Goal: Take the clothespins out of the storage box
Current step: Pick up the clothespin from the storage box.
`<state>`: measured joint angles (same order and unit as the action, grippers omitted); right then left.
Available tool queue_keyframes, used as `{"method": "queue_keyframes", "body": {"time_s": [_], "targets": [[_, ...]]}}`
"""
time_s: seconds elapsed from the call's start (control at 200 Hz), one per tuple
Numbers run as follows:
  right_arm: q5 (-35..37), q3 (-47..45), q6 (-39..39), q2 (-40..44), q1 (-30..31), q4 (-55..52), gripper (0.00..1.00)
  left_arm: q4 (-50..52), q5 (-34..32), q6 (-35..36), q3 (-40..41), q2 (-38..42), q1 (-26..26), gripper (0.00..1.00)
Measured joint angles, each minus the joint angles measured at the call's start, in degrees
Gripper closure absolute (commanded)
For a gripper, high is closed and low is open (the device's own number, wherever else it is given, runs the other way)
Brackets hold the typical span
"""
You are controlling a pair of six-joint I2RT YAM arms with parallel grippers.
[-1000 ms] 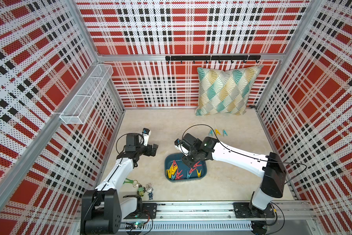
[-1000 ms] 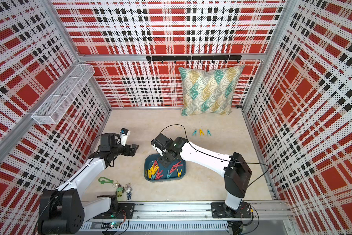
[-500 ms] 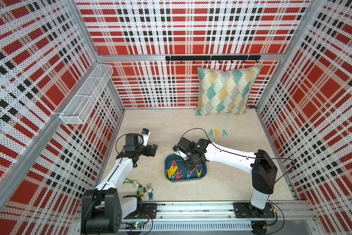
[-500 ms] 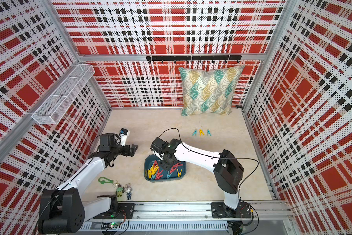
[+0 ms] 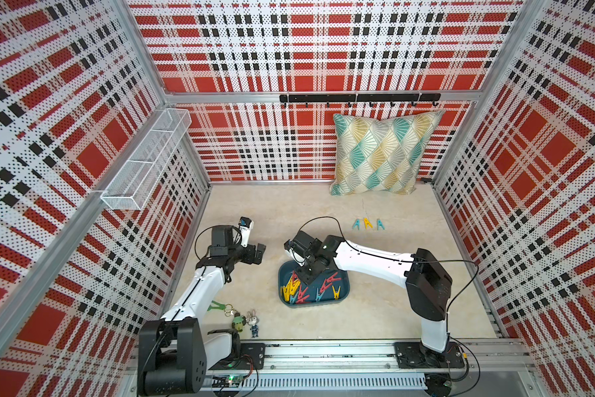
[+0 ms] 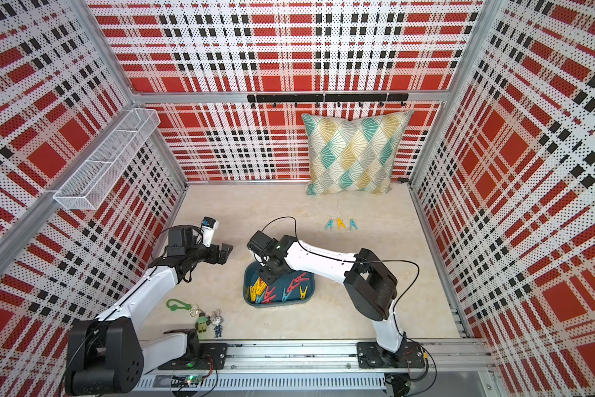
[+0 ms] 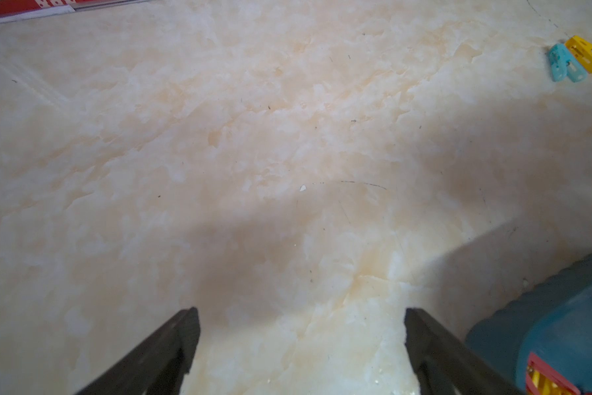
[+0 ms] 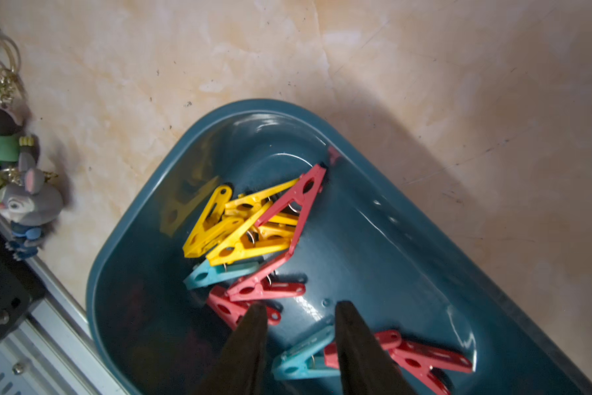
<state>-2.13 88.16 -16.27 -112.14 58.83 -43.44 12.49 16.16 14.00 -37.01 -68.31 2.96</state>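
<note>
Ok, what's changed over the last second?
The right arm folded at the elbow, carrying the right hand a little toward the robot's left over the box; its fingers stand apart above the pegs, holding nothing. Nothing taken or let go. The left hand stayed open and still; the three pegs on the table have not moved.

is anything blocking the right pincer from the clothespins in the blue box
Nothing visible does: the right pincer hangs open over the clothespins inside the box, and no other thing lies between them.
</note>
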Motion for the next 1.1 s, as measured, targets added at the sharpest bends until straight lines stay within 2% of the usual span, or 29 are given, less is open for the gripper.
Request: {"method": "queue_keyframes", "body": {"time_s": [0.401,0.601,1.102], "targets": [[-0.83,2.01,-5.92,-4.57,0.0,2.12,0.61,0.0,0.15,-0.02,0.0,0.0,0.13,0.01],[-0.74,2.82,-7.43,-6.32,-0.09,2.75,0.67,0.0,0.17,-0.02,0.0,0.0,0.22,0.01],[-1.66,2.67,-9.2,-7.98,-0.66,4.44,0.7,0.02,0.39,-0.02,0.0,0.0,0.48,0.01]]}}
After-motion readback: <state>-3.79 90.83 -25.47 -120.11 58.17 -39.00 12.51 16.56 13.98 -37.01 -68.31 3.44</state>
